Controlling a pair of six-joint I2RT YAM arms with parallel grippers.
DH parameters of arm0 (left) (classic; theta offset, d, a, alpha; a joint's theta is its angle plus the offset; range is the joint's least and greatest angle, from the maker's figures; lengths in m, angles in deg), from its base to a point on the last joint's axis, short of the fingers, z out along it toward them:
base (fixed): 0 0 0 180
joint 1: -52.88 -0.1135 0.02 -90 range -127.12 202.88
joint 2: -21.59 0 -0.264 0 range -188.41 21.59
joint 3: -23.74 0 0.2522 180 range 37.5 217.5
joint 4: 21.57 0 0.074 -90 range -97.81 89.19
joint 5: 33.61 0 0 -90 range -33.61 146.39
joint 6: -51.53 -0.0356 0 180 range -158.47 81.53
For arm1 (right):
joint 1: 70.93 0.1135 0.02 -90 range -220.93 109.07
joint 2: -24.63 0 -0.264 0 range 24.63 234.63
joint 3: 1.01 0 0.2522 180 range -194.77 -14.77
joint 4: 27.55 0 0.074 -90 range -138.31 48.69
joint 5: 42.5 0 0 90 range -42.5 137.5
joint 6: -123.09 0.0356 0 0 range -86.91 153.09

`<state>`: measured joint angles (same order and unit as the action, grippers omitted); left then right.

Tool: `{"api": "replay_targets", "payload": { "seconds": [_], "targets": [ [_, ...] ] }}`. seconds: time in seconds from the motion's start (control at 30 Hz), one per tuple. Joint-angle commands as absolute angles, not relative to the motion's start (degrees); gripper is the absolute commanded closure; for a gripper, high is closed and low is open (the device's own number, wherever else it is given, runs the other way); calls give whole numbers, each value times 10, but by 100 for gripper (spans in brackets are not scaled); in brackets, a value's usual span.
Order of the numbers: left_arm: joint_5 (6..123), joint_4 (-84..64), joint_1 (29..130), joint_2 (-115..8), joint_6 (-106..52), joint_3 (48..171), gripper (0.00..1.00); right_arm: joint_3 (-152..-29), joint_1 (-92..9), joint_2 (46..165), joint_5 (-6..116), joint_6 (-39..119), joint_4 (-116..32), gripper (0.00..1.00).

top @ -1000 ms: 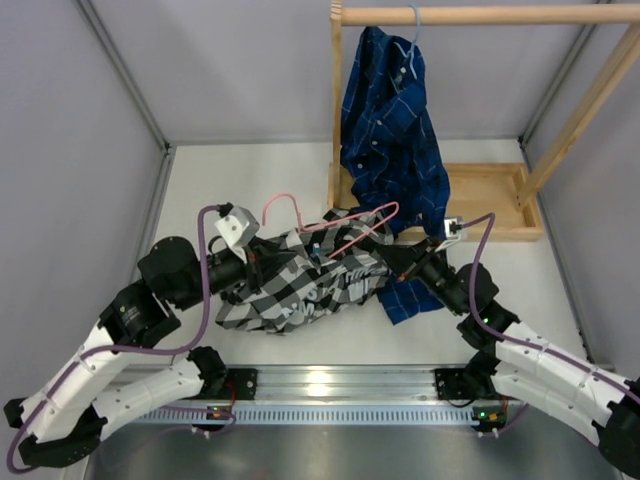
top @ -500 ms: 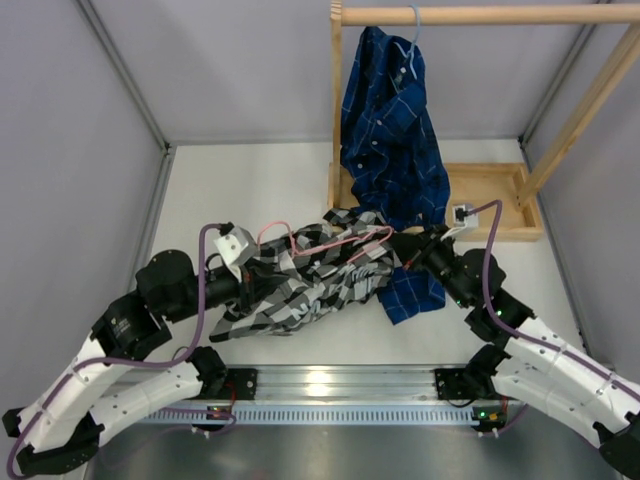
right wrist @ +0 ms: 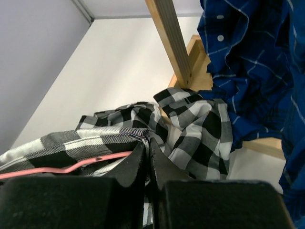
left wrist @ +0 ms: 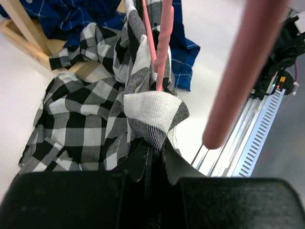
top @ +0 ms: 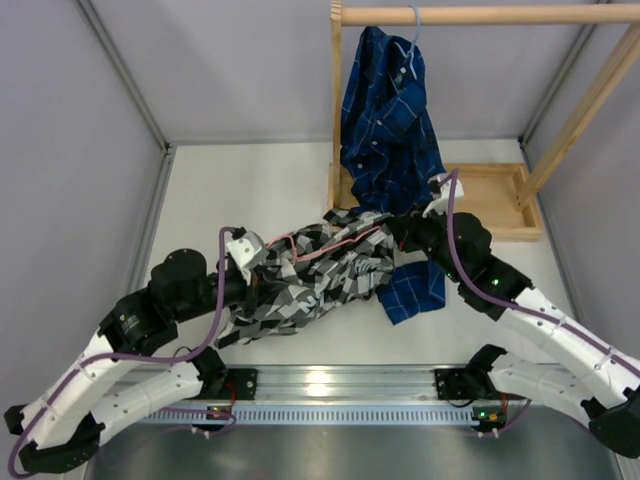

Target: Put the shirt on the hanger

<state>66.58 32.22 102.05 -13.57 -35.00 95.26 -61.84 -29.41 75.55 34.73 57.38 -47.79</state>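
The black-and-white checked shirt (top: 320, 275) is stretched between both grippers above the table. The pink wire hanger (top: 330, 243) lies partly under the cloth, with a long pink stretch showing on top. My left gripper (top: 252, 268) is shut on a fold of the shirt (left wrist: 147, 109), with the hanger (left wrist: 162, 43) running away just beyond my fingertips. My right gripper (top: 408, 232) is shut on the shirt's edge (right wrist: 128, 136), and the hanger wire (right wrist: 71, 167) passes just left of my fingers. The hanger's hook shows beside my left gripper.
A blue plaid shirt (top: 392, 120) hangs on a light blue hanger (top: 415, 30) from the wooden rack (top: 480, 15); its tail lies on the table at my right gripper. The rack's wooden base (top: 495, 200) stands at the back right. Grey walls enclose the table.
The left gripper has come down and the right one has moved slightly back, rising toward the rack post. The shirt has been pulled longer between them and now covers more of the pink hanger.
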Motion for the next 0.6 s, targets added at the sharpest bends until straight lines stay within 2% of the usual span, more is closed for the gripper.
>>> {"api": "replay_targets", "payload": {
  "seconds": [0.0,0.2,0.37,0.57],
  "targets": [
    [647,368,1021,-133,-350,979,100,-672,-304,753,332,501,-500,100],
    [633,374,1021,-171,-345,1013,100,-667,-302,716,442,506,-455,100],
    [503,321,1021,-194,-302,1046,100,-636,-302,691,566,558,-417,100],
    [499,180,1021,-244,-292,1082,100,-551,-293,666,702,712,-211,100]
  ]
}}
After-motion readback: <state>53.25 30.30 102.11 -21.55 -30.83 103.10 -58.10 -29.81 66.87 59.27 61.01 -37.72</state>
